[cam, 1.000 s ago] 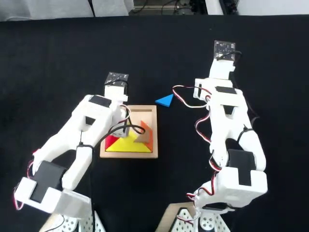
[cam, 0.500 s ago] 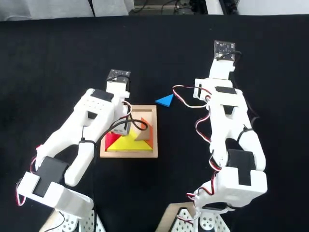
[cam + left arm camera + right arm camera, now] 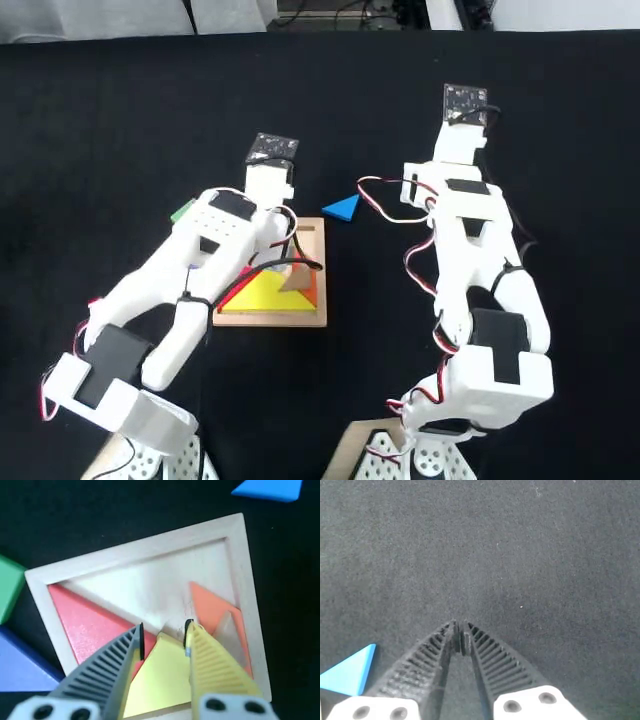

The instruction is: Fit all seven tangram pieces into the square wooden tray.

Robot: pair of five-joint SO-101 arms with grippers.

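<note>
The square wooden tray [image 3: 150, 542] holds a red triangle [image 3: 85, 625], a yellow triangle [image 3: 160, 675], an orange triangle [image 3: 210, 605] and a tan piece [image 3: 227, 635]. My left gripper [image 3: 164, 632] hangs open just above the yellow triangle's tip, holding nothing. In the high view the left arm covers much of the tray [image 3: 270, 320], with the yellow triangle [image 3: 265, 297] showing beneath it. A light blue triangle [image 3: 343, 207] lies on the cloth just beyond the tray's far right corner. My right gripper [image 3: 460, 640] is shut and empty over bare black cloth, the light blue triangle [image 3: 347, 675] off to one side.
A green piece [image 3: 183, 211] lies on the cloth left of the tray, also seen as a green piece [image 3: 7, 587] beside a dark blue piece [image 3: 20, 662] in the left wrist view. The right arm [image 3: 470, 220] stretches along the table's right side. Black cloth covers the table.
The left arm has swung right and farther over the tray, uncovering the green piece on its left. The right arm has kept still.
</note>
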